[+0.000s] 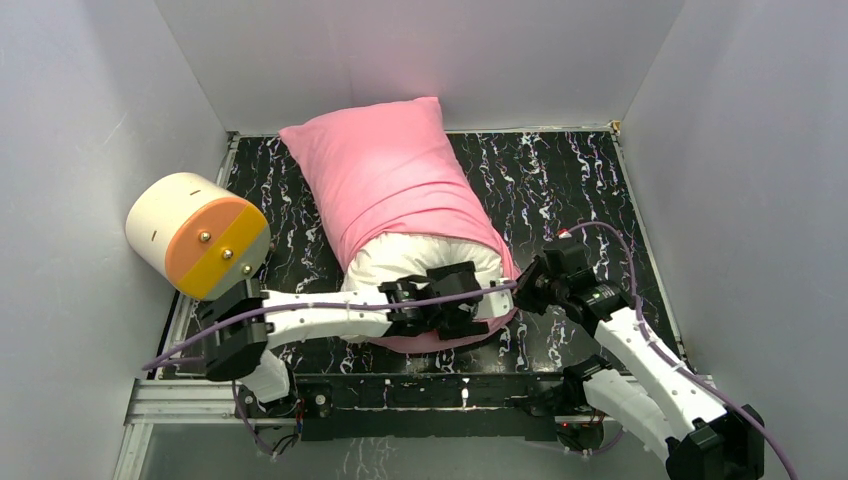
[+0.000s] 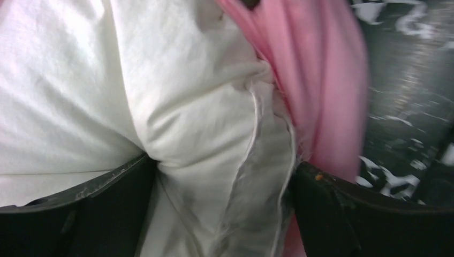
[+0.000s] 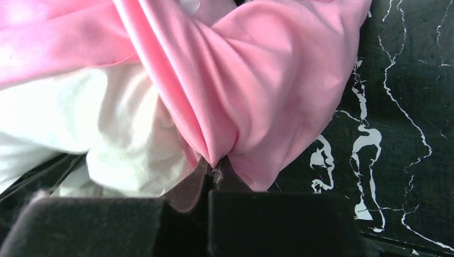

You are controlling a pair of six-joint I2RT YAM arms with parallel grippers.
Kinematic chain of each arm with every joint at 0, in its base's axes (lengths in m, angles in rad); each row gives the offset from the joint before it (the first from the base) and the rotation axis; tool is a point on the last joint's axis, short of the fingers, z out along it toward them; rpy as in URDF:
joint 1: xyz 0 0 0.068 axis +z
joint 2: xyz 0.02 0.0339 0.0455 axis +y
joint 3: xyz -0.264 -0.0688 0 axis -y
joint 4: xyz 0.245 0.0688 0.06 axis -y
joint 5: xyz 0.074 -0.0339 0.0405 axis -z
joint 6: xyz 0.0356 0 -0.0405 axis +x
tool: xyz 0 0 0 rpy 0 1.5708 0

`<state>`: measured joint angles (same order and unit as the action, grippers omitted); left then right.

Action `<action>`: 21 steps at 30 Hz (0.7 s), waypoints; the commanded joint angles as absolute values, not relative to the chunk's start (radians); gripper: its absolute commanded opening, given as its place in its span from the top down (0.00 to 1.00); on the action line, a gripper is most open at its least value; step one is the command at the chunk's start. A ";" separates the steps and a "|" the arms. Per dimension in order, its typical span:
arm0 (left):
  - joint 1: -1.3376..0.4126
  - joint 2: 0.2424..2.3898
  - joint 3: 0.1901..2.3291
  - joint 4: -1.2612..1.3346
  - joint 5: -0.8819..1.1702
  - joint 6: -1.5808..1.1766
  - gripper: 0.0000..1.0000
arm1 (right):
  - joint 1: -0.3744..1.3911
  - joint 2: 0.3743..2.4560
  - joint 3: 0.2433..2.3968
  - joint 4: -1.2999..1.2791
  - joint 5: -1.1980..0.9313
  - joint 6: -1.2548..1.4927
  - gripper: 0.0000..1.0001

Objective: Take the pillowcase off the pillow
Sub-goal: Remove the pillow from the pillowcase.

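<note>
A black bench (image 1: 560, 180) veined with white marbling sits inside a plain, pale-walled enclosure (image 1: 420, 50). At its left edge, by the side wall, a cream cylinder (image 1: 195, 235) turns its flat end up toward the camera, banded orange, yellow and grey, with three small screws. A silvery metal rail (image 1: 180, 400) runs along the near edge.

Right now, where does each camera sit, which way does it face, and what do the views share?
Top external: above and behind the robot, looking down on table, left arm, right arm, pillow.
Left wrist: on left arm, facing the pillow between open left fingers.
Right wrist: on right arm, facing pillowcase pinched by right fingers.
Shared: all show pillow and pillowcase.
</note>
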<state>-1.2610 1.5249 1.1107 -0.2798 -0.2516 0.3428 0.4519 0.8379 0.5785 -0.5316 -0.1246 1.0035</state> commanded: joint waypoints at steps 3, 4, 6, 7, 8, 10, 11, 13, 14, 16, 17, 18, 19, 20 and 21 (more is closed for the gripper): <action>-1.255 1.669 1.076 -0.178 -0.673 0.361 0.64 | 0.452 0.793 0.655 -0.586 -0.046 1.024 1.00; -1.253 1.630 1.067 -0.138 -0.688 0.355 0.90 | 0.451 0.804 0.658 -0.607 -0.031 1.012 1.00; -1.239 1.550 1.075 -0.092 -0.718 0.380 1.00 | 0.451 0.830 0.650 -0.688 0.042 0.981 1.00; -1.216 1.527 1.101 -0.117 -0.736 0.383 1.00 | 0.451 0.837 0.653 -0.737 0.109 0.967 1.00; -1.173 1.503 1.137 -0.146 -0.740 0.355 1.00 | 0.451 0.848 0.642 -0.750 0.136 0.960 1.00; -1.096 1.458 1.170 -0.172 -0.723 0.301 1.00 | 0.449 0.865 0.600 -0.721 0.101 0.957 1.00; -1.065 1.448 1.190 -0.196 -0.710 0.272 1.00 | 0.449 0.867 0.575 -0.704 0.084 0.962 1.00; -1.021 1.446 1.253 -0.279 -0.677 0.192 1.00 | 0.448 0.863 0.503 -0.649 0.064 0.975 1.00; -1.020 1.452 1.283 -0.313 -0.587 0.154 1.00 | 0.449 0.857 0.502 -0.601 -0.019 0.963 0.96; -1.021 1.458 1.283 -0.339 -0.422 0.118 1.00 | 0.449 0.839 0.577 -0.574 -0.135 0.961 0.79; -1.025 1.460 1.272 -0.337 -0.380 0.111 1.00 | 0.449 0.831 0.622 -0.587 -0.149 0.968 0.73; -1.028 1.466 1.263 -0.335 -0.361 0.101 1.00 | 0.449 0.824 0.658 -0.597 -0.161 0.975 0.63; -1.030 1.471 1.253 -0.333 -0.345 0.093 1.00 | 0.449 0.817 0.685 -0.598 -0.179 0.981 0.51; -1.031 1.477 1.245 -0.328 -0.333 0.081 1.00 | 0.449 0.812 0.699 -0.581 -0.213 0.994 0.42; -1.031 1.481 1.237 -0.320 -0.324 0.067 1.00 | 0.449 0.805 0.701 -0.554 -0.241 1.010 0.39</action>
<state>-1.0630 1.5459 1.2110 -0.3302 -0.3328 0.1322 0.4530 0.8417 0.6132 -0.5049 -0.1341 1.0111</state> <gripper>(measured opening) 0.119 0.532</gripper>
